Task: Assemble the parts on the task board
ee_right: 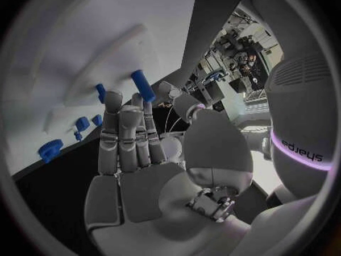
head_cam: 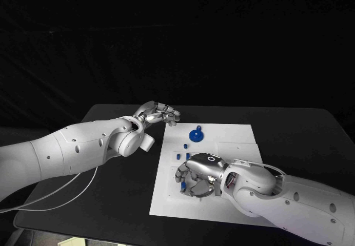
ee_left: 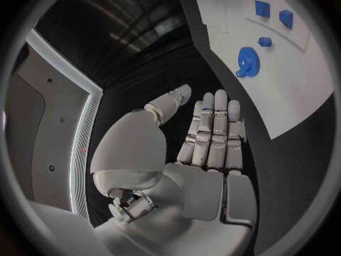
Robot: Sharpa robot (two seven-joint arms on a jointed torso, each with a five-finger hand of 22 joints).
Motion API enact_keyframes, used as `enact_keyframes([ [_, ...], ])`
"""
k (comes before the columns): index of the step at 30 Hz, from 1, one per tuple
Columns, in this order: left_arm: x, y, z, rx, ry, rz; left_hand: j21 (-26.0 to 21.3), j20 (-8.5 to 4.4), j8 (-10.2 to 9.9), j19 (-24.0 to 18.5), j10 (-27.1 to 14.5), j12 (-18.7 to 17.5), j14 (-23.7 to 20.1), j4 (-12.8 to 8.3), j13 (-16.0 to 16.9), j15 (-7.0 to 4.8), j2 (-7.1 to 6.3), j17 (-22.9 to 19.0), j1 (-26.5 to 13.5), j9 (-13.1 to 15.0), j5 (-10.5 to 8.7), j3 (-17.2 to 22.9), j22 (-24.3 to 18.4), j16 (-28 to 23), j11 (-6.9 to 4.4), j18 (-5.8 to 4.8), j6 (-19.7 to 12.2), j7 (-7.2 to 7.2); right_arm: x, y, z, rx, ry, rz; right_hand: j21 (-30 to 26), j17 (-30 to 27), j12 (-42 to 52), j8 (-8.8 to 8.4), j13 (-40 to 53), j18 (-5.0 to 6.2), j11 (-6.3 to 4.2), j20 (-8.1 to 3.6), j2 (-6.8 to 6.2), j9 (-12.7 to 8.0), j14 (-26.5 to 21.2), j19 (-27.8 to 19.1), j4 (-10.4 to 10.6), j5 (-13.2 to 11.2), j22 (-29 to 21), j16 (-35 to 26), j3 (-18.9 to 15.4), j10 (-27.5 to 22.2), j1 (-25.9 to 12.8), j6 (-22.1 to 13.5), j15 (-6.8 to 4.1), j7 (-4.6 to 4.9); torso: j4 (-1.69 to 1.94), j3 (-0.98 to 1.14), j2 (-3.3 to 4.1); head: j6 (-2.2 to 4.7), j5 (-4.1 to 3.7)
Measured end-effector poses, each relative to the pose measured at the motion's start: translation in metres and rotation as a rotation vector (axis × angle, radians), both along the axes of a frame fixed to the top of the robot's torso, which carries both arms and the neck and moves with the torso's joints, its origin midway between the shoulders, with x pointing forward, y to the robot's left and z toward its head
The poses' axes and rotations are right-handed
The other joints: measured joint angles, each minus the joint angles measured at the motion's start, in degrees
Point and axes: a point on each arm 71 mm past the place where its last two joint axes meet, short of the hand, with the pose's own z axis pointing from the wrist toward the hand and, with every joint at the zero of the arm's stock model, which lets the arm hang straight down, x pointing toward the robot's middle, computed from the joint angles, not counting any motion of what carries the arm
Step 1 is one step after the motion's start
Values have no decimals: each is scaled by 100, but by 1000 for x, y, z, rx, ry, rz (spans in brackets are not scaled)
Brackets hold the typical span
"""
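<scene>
Left hand (head_cam: 156, 113): hovers off the task board's (head_cam: 237, 134) far-left corner, fingers straight, holding nothing.
Right hand (head_cam: 197, 177): palm-down over the board's near-left, grip unclear.
Blue gear (head_cam: 196, 136): on board, far side.
Small blue parts (head_cam: 184, 152): mid-left on board.

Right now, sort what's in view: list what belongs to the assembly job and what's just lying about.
Job:
- white board
- blue wheel
- small blue pieces
- blue peg by the right hand
- left hand, holding nothing

Lying about:
- white cable on the black table
</scene>
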Motion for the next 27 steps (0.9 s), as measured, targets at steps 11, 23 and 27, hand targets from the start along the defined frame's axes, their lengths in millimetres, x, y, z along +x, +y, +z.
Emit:
enact_keyframes([
  [11, 0, 1, 0, 1, 0, 2, 0, 0, 0, 0, 0, 0, 0, 0, -6, 0, 0, 14, 0, 0, 0, 0, 7, 0, 0, 0, -18, 18, 0, -6, 5, 85, 19, -15, -22, 23, -82, -185, -225, 0, 195, 16, -355, -105, -61, -16, 139, 202, 20, 93, -340, -492, -274, -420, 182, 215, 0, 1, 0, 12, -8],
  [23, 0, 1, 0, 1, 1, 2, 0, 0, 0, 0, 0, 0, 0, 0, -5, 0, 0, 25, 0, 0, 0, 0, 11, -22, 0, 0, -21, 21, 10, -27, 39, 228, 91, -71, -44, 49, 77, -178, -330, 0, 193, 23, -211, -99, -103, -25, 206, 253, 38, 166, -727, -530, -629, -470, 198, 206, -7, 5, -2, 68, -79],
  [27, 2, 2, -1, 3, 1, 6, 0, 0, 0, 0, 0, 0, 0, 0, -10, 0, 0, 26, 0, 0, 0, 0, 11, -22, 0, 0, -21, 21, 23, -43, 57, 270, 118, -131, -44, 49, 443, 4, -222, 0, 18, -9, 94, -8, -103, -12, 196, -31, 57, 200, -737, -179, -525, -250, 90, 85, -10, 6, -5, 119, -163],
])
